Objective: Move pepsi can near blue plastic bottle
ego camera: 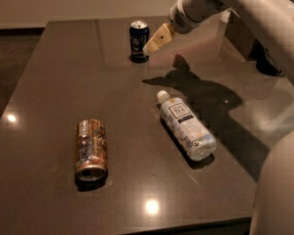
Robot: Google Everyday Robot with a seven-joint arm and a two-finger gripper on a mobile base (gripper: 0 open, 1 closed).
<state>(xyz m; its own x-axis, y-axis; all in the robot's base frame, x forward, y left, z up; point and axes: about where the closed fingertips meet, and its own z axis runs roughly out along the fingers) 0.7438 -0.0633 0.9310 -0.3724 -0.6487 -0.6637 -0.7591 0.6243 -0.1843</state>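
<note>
The pepsi can (138, 40) stands upright at the far middle of the dark table, dark navy with a silver top. The blue plastic bottle (187, 125) lies on its side at centre right, white cap pointing toward the far side, white label with a dark square facing up. My gripper (157, 40) hangs just to the right of the pepsi can, its pale fingers pointing down-left toward the can, close to it but not around it. The white arm reaches in from the upper right.
A brownish-gold, rusty-looking can (91, 149) lies on its side at the front left. Dark containers (250, 38) stand at the far right behind the arm. The table's front edge (186, 226) runs along the bottom. The arm's shadow falls beside the bottle.
</note>
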